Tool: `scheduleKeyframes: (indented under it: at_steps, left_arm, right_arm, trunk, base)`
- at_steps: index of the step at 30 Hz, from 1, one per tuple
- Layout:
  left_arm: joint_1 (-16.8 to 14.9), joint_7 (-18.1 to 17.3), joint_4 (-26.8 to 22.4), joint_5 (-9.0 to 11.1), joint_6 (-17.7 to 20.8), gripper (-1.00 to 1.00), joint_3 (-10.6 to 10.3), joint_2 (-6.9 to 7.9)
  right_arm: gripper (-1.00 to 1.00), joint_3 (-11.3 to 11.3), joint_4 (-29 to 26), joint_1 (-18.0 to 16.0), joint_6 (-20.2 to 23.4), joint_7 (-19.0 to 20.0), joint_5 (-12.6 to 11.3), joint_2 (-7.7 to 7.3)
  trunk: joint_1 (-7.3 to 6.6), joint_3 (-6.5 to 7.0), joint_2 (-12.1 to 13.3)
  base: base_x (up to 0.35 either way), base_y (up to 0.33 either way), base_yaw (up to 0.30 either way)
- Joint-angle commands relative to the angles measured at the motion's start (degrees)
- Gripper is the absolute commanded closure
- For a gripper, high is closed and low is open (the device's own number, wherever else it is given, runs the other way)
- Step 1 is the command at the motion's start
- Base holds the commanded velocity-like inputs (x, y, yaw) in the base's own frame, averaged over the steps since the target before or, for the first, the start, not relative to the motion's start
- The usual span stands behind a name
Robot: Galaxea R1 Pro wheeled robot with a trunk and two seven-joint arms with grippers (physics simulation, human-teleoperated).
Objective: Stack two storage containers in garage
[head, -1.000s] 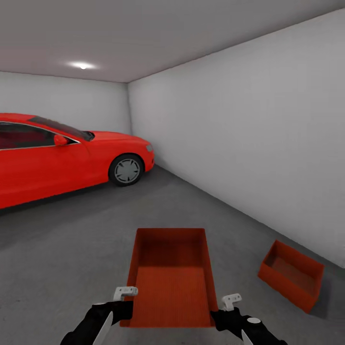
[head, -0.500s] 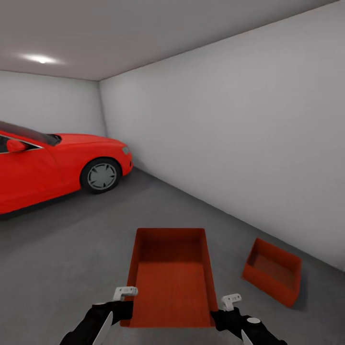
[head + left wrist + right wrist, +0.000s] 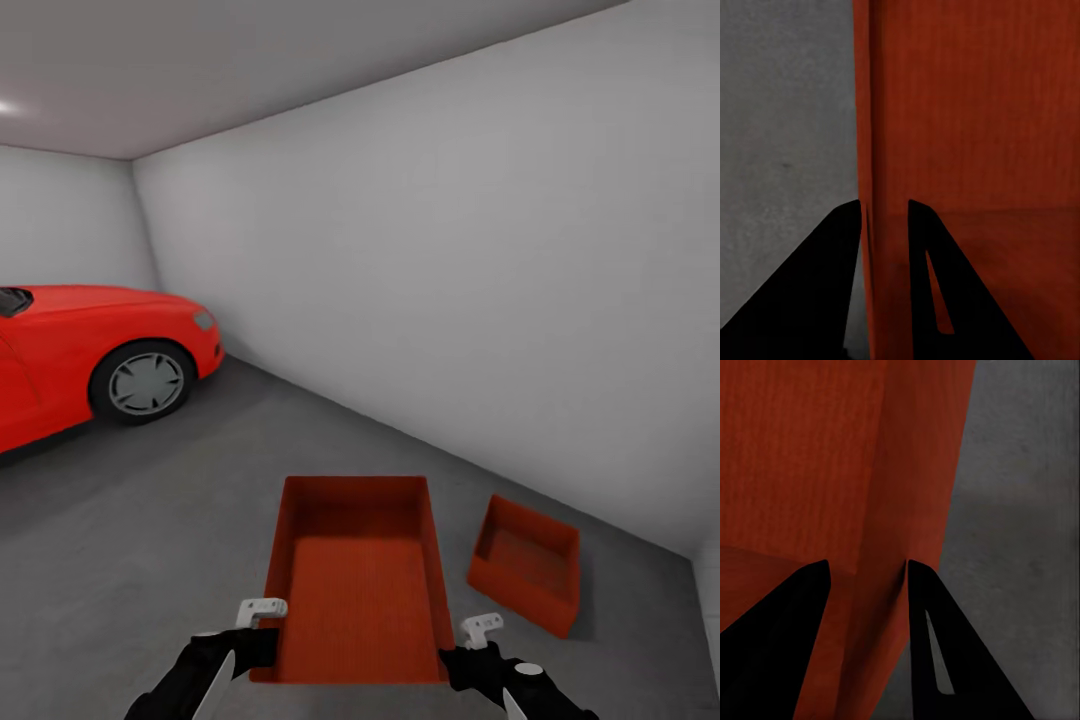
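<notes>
The left gripper [image 3: 262, 640] and the right gripper [image 3: 468, 648] carry an orange-red storage container [image 3: 355, 585] between them, one on each long wall near the robot's end. In the left wrist view the two dark fingers [image 3: 844, 262] are nearly closed with the thin wall [image 3: 881, 225] pinched between them, one inside the bin and one outside. In the right wrist view the fingers [image 3: 926, 615] likewise straddle the opposite wall [image 3: 907, 510], though the contact is hard to judge from that angle. The held container sits level above the dark grey concrete floor [image 3: 150, 520], open top up. The second container [image 3: 525, 562] rests on the floor ahead of the right gripper and off to its outer side, near the white wall [image 3: 480, 280]. A red car [image 3: 90, 350] stands well ahead of the left gripper, far out to its outer side.
</notes>
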Motion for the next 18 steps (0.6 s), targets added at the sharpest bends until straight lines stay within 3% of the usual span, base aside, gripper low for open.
scheduleKeyframes:
  at_steps: [1, 18]
  left_arm:
    - [-0.02, 0.31, -0.19, 0.03, -3.41, 1.0, 0.03, -1.06]
    - [-0.02, 0.31, -0.13, 0.03, -3.41, 1.0, 0.03, -1.13]
  right_arm:
    - [1.0, -0.46, 0.11, -0.02, 0.35, 0.19, 0.65, 1.24]
    - [1.0, -0.47, 0.11, -0.02, 0.34, 0.18, 0.72, 1.24]
  trunk:
    - [0.06, -0.15, -0.1]
    - [0.06, -1.08, -0.1]
  base:
    - [0.324, -0.136, -0.252]
    - [0.319, -0.162, -0.242]
